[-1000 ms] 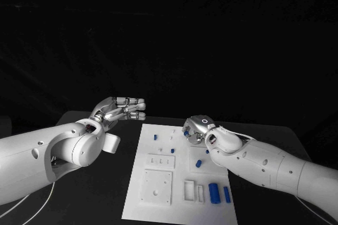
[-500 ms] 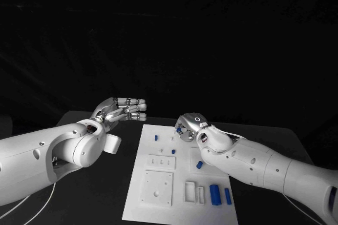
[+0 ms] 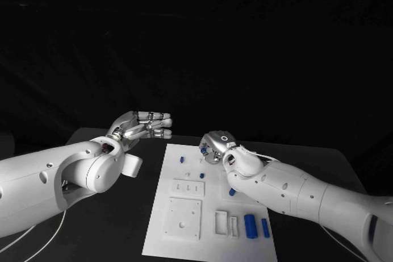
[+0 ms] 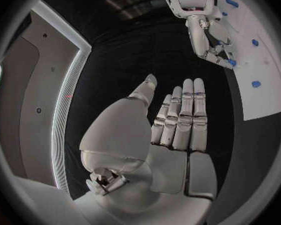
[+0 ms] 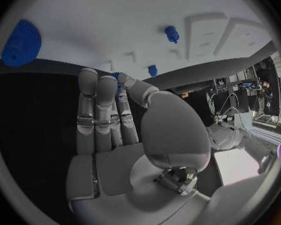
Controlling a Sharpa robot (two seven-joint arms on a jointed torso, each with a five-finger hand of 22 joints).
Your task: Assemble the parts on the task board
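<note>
- The right hand is hanging over the far end of the board, its fingertips closing on a small blue part there; it looks like a pinch, though whether that part is lifted or standing in its seat I cannot tell.
- The left hand is hovering above the table off the board's far left corner, fingers straight and together, gripping nothing.
- A blue peg is sitting near the far left corner of the board, and another small one is sitting further in toward the middle.
- Two long blue pieces are lying side by side near the board's near right corner, apparently not placed yet.
- A short ribbed blue peg is on the board.
- The recessed plates on the board's left side are standing without blue parts, so to my eye most of the assembly is waiting to be done.
</note>
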